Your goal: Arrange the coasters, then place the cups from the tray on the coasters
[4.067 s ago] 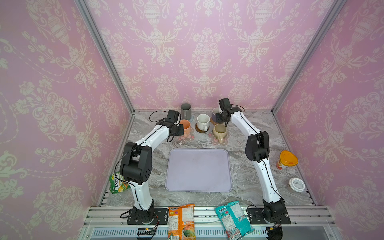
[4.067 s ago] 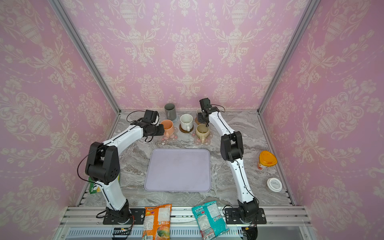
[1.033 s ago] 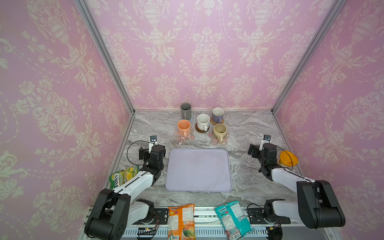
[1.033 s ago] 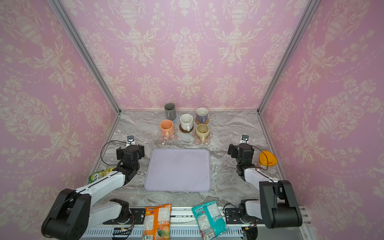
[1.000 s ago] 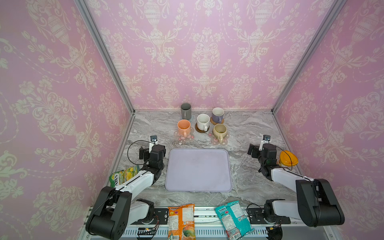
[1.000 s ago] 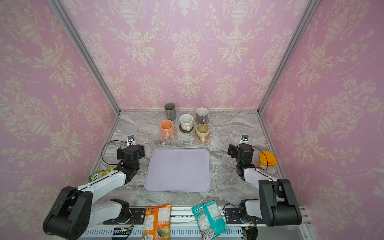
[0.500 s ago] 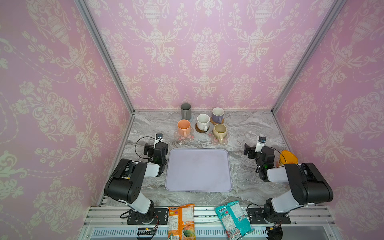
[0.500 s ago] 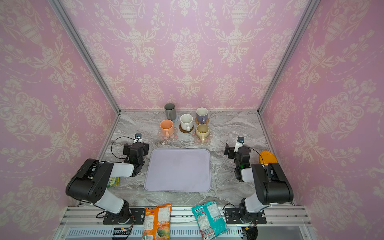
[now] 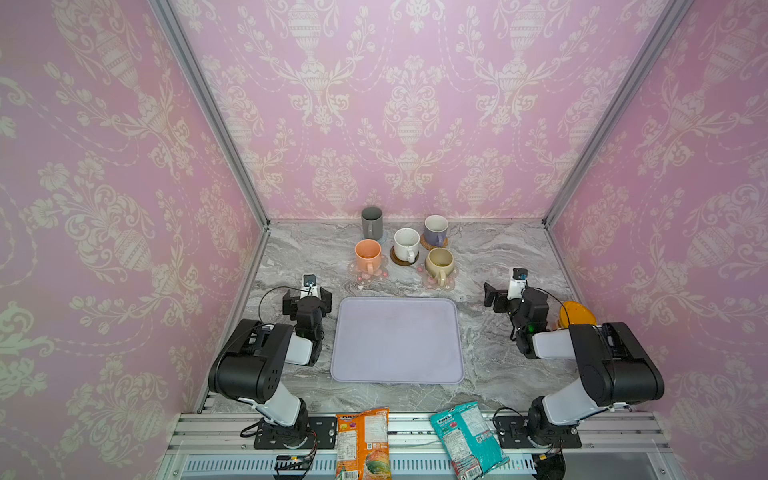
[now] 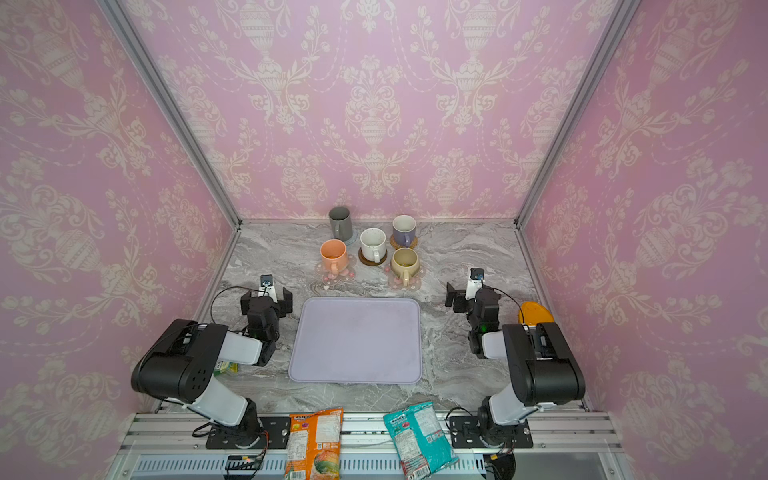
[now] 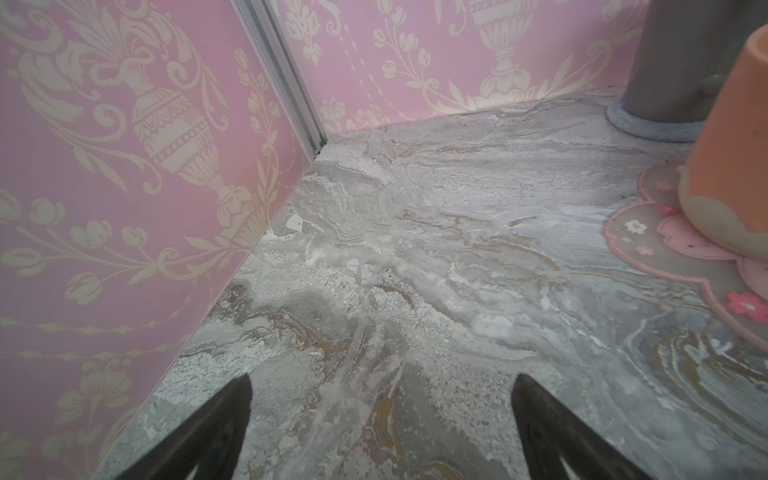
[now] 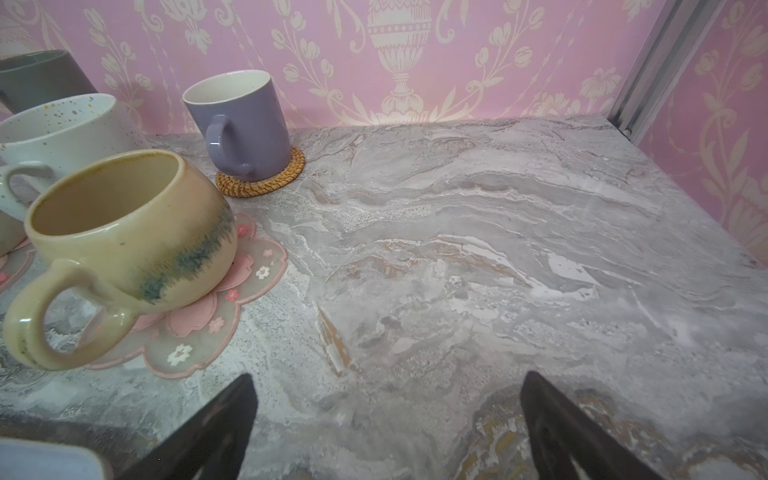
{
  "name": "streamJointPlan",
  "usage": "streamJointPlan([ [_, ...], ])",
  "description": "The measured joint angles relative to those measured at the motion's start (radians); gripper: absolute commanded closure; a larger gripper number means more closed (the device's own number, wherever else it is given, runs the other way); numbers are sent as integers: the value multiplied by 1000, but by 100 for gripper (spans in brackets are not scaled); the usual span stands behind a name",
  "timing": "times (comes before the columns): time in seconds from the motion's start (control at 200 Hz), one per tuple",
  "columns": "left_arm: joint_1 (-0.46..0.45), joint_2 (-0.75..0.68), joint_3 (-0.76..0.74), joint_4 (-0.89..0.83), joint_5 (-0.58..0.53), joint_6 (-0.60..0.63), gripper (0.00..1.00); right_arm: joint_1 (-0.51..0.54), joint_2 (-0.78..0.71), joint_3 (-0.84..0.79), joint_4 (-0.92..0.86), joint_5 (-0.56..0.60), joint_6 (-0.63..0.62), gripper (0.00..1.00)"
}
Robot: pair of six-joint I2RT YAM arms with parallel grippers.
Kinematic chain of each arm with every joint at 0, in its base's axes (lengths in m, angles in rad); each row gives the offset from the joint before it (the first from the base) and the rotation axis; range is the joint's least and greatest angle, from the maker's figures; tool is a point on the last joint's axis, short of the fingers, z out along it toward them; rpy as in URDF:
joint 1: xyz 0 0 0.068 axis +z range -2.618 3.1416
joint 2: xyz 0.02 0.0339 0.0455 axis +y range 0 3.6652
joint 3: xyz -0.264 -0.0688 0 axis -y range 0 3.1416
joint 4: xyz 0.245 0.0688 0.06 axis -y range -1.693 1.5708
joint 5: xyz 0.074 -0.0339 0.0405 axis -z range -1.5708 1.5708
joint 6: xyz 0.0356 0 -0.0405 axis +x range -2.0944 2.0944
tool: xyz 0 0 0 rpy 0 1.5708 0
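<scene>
Five ceramic cups [image 9: 406, 245] stand on five flat coasters [image 9: 400, 261] (two pink flowers, three round) at the back of the grey marble worktop [image 9: 498, 249]. Left hand [image 9: 307, 297], spread, flanks the one flat lavender rectangular tray [image 9: 397, 338]; right hand [image 9: 508, 298], spread, sits opposite; the cups lie beyond both.

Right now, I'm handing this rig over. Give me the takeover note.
Left hand: open, empty, left of the tray. Right hand: open, empty, right of it.
Tray bare. At the back, each on one of the coasters: grey tumbler, peach cup, speckled white cup, lavender cup, beige cup.
Done: coasters arranged, all five cups placed.
Left: nothing that shows.
</scene>
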Motion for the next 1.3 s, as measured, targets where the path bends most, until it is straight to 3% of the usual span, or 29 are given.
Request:
streamJointPlan([
  [0.215, 66, 10, -3, 32, 186, -26, 1, 0, 0, 0, -8, 0, 0, 0],
  [0.5, 107, 43, 35, -8, 282, -69, 1, 0, 0, 0, -16, 0, -3, 0],
  [1.296, 137, 43, 53, -41, 315, -105, 1, 0, 0, 0, -19, 0, -5, 0],
])
